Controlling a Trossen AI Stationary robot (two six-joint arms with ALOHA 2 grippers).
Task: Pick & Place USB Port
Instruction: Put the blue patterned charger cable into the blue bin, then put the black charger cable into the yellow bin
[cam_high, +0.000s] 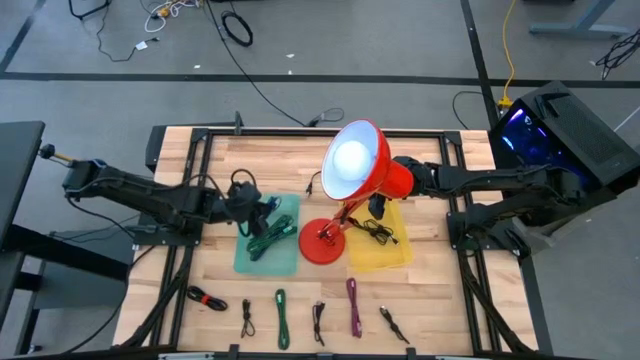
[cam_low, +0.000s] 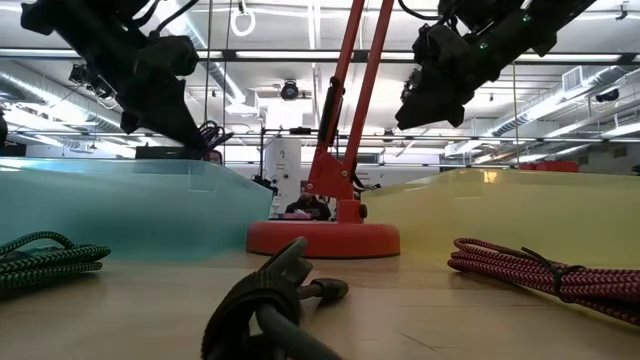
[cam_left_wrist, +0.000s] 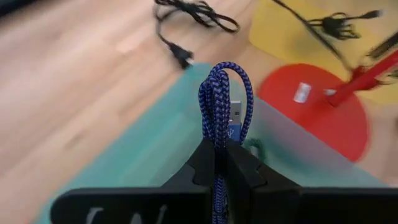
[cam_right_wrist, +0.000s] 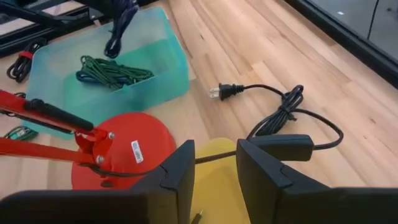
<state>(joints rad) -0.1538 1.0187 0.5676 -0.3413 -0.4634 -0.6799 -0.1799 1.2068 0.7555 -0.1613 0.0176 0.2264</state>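
Note:
My left gripper (cam_left_wrist: 219, 155) hovers over the teal tray (cam_high: 262, 255), shut on a blue braided USB cable (cam_left_wrist: 222, 93). In the right wrist view this cable (cam_right_wrist: 119, 28) hangs above the tray. A green coiled cable (cam_right_wrist: 111, 71) lies inside the teal tray. My right gripper (cam_right_wrist: 214, 158) is open and holds nothing. It is above the far end of the yellow tray (cam_high: 385, 250), behind the red lamp's shade (cam_high: 355, 160). A black cable (cam_high: 375, 232) lies in the yellow tray. My left gripper pinches the bundled blue cable between its two fingers, several strands together. A folded loop (cam_left_wrist: 225, 78) and a USB plug (cam_left_wrist: 235, 121) stick out past the fingertips. The cable is lifted clear above the teal tray, and its rest hangs below the gripper (cam_right_wrist: 115, 43).
The red lamp's base (cam_high: 322, 243) stands between the two trays, its stem (cam_low: 340, 90) slanting up. A black power cord with plug (cam_right_wrist: 280, 115) lies on the wood beyond the trays. Several bundled cables (cam_high: 282, 318) lie in a row along the near edge.

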